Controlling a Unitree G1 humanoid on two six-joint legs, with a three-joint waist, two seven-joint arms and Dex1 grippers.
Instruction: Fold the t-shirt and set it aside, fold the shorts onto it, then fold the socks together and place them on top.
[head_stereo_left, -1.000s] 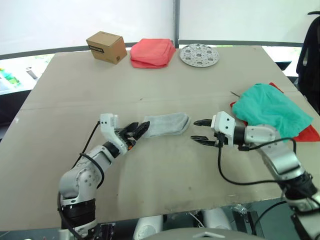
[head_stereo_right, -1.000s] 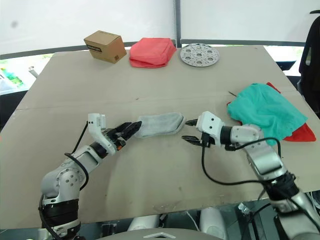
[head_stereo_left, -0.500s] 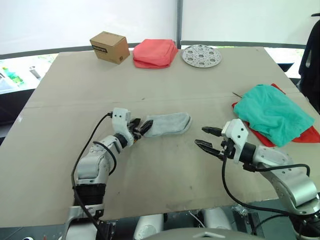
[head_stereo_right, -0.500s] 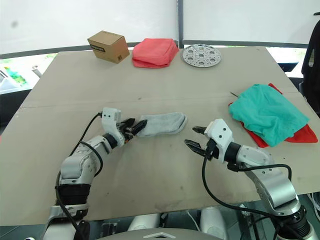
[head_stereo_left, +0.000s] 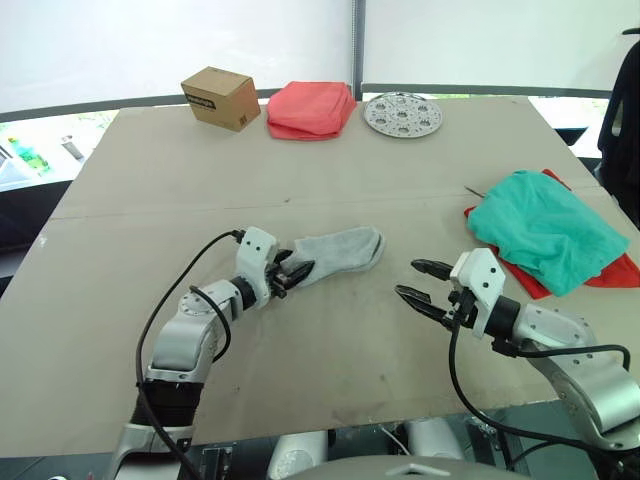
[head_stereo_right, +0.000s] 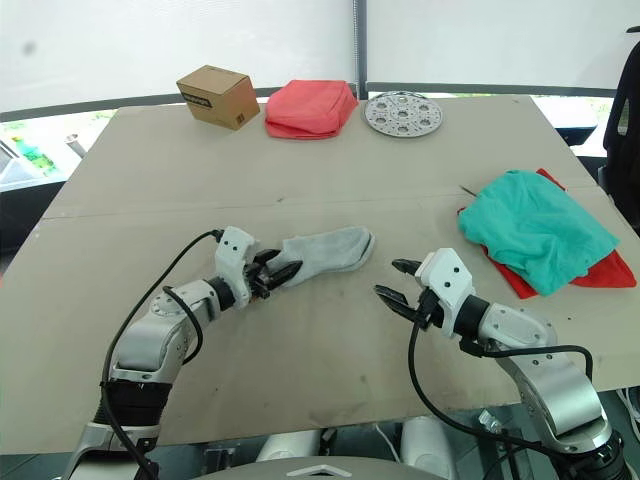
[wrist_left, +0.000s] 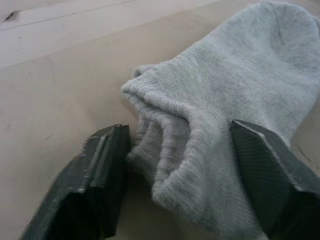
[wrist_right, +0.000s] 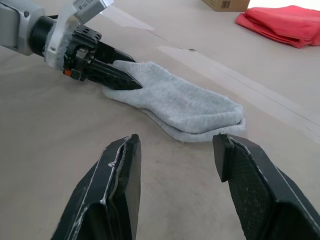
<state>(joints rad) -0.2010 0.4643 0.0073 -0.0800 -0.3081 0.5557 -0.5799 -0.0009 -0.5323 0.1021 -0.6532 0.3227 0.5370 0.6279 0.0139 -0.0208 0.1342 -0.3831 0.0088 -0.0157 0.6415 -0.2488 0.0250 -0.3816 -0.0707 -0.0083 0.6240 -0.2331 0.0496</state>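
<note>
The left hand sits at the cuff end of the socks, fingers spread to either side of the cuff, mid-counter. The right hand hovers open just beside the toe end. The shorts lie on the t-shirt at the counter's right edge.

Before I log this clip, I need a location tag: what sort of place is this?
Probably a robot test bench, not a home: a cardboard-covered table, a staged cardboard box, and a perforated metal disc.
</note>
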